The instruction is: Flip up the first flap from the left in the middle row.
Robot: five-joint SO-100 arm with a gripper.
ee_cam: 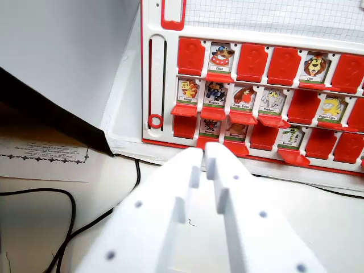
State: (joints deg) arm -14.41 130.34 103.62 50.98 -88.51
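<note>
White plastic hand [203, 149] reaching toward twelve o'clock over pale worktop [330, 210], fingers nearly together, holding nothing, tips just short of red-and-white flap game board [149, 68]. Middle row's leftmost picture flap [187, 91] at eleven o'clock, still folded down.

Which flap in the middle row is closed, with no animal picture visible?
The fifth flap from the wrist view's left: a plain red panel between the elephant card and the yellow-animal card. The others there show pictures.

We lose the red-and-white plastic flap game board [149, 85] past the top and right edges. The white 3D-printed gripper [206, 152] hides part of its bottom row, and we can't read the card captions.
</note>
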